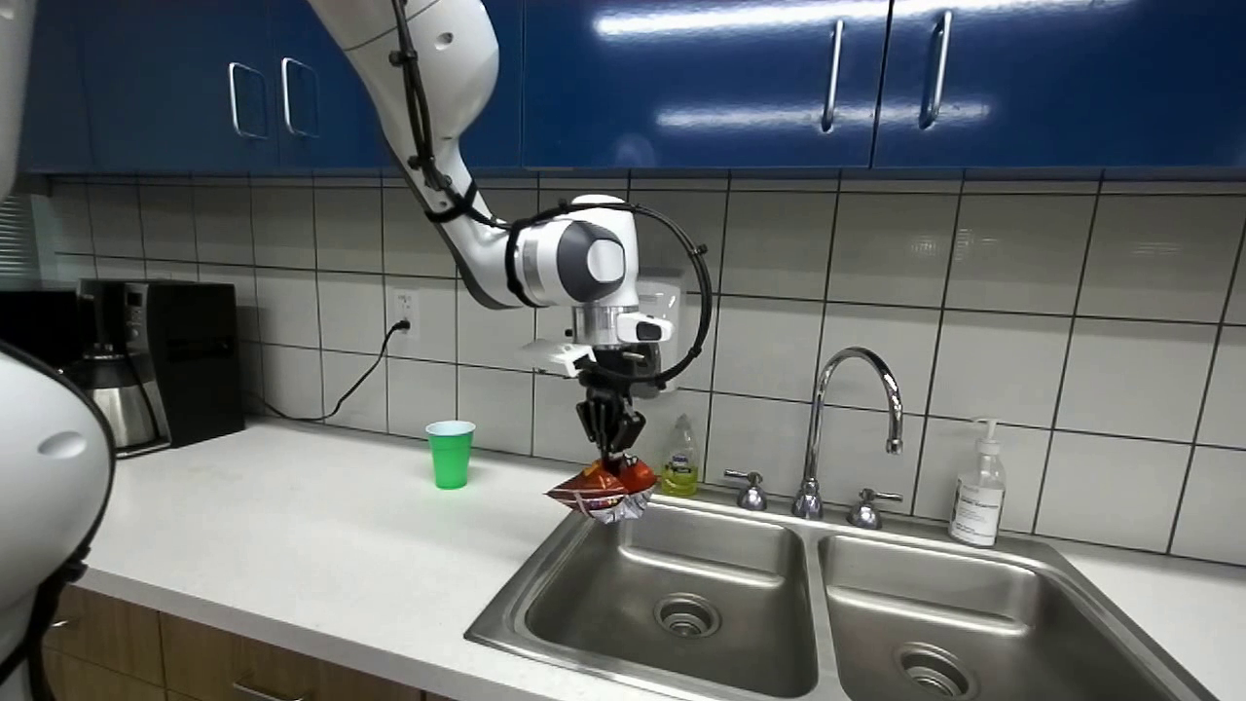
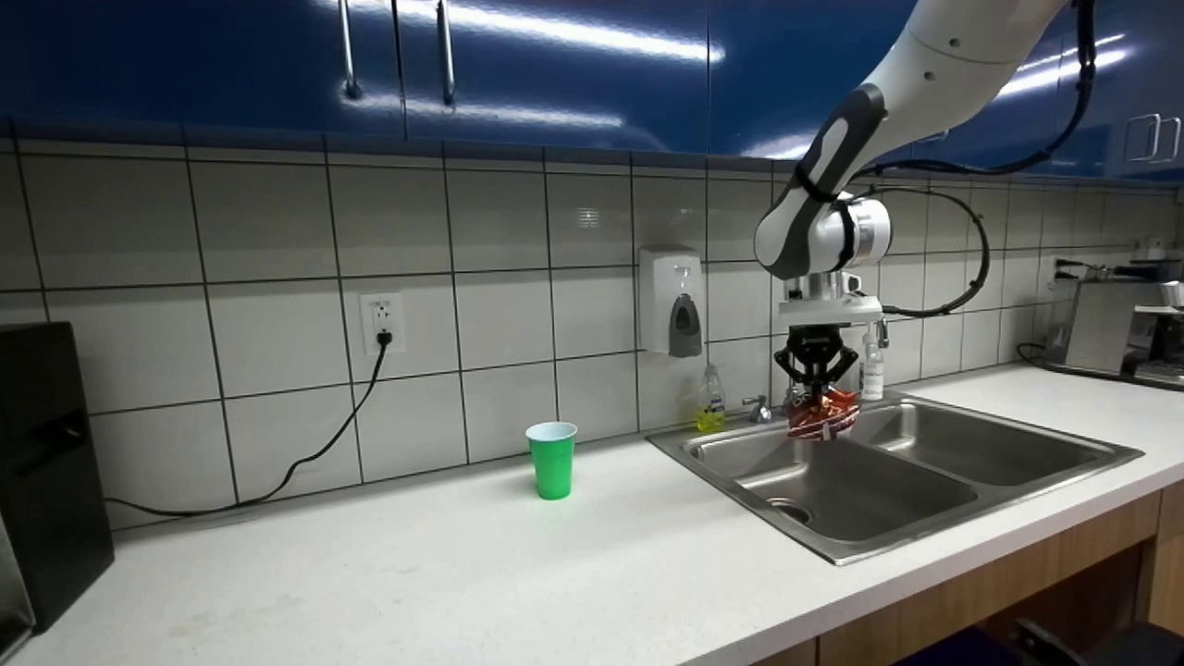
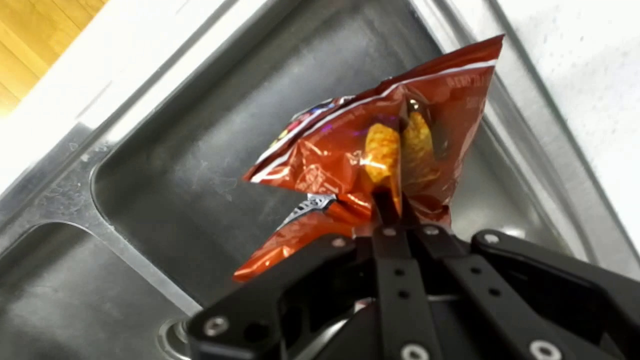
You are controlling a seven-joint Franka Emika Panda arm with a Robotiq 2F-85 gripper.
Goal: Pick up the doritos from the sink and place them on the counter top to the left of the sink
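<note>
The gripper [image 1: 610,456] is clamped on the glossy doritos bag [image 3: 357,162] above the sink [image 1: 514,610]. A shallow pinch, if the folds hide one, could let it slip short of the counter top [image 1: 292,535].

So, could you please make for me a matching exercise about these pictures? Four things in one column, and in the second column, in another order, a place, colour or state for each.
Things
1. cup
2. chip bag
3. soap dispenser
4. faucet

Places, colours, states
A. pinched between the fingers
B. chrome, curved, at the back of the sink
C. green, upright on the counter top
D. mounted on the tiled wall

Right pairs: 1-C, 2-A, 3-D, 4-B
</note>
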